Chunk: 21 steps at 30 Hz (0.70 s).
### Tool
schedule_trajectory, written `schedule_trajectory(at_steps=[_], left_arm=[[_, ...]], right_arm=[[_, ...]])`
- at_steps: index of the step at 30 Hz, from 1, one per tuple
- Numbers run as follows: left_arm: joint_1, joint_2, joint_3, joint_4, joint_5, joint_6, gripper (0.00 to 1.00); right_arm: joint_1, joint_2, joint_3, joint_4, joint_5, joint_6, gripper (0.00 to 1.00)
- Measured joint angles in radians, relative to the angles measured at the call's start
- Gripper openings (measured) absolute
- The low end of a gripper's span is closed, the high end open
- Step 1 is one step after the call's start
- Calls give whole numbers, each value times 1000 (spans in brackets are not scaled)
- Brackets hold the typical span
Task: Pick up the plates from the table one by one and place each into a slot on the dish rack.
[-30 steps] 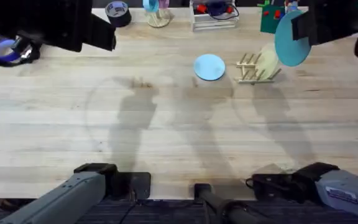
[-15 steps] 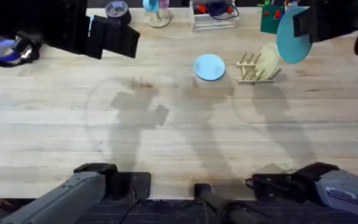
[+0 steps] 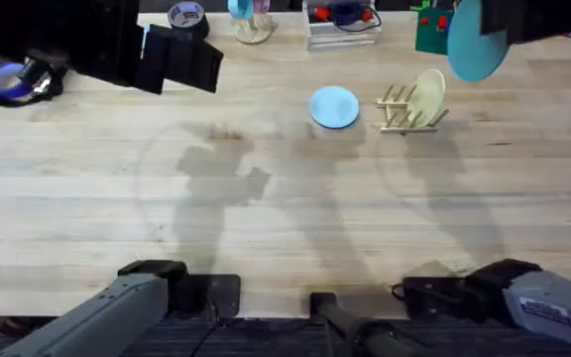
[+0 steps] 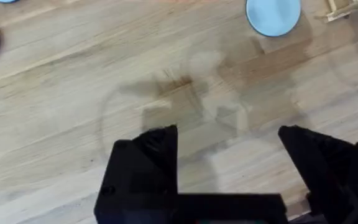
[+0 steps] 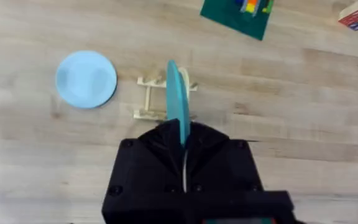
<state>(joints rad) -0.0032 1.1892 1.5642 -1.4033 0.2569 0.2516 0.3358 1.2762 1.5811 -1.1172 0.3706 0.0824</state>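
You see the right gripper [image 5: 183,144] with jaws clamped on the flat round teal plastic plate [image 5: 178,99], edge-on above the small light wooden dish rack [image 5: 160,99]; left gripper [image 4: 229,168] jaws apart; pale sky-blue round plate [image 3: 334,106] lies flat on the light wood worktop [image 3: 295,218].

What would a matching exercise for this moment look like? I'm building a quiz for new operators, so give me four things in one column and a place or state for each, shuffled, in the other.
Things:
1. teal plate
2. pale blue plate
3. cream plate
4. left gripper

Places or states:
A. lying flat on the table
B. open and empty, above bare wood
C. standing on edge in the dish rack
D. held on edge in the right gripper, in the air

Pairs: 1-D, 2-A, 3-C, 4-B
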Motion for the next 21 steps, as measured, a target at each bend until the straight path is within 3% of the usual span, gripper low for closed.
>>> schedule_trajectory(at_steps=[8, 21], left_arm=[[0, 0, 0, 0, 0, 0, 993], [0, 0, 0, 0, 0, 0, 993]], right_arm=[[-49, -8, 42, -54, 0, 15, 29], [-51, -8, 42, -74, 0, 45, 29]])
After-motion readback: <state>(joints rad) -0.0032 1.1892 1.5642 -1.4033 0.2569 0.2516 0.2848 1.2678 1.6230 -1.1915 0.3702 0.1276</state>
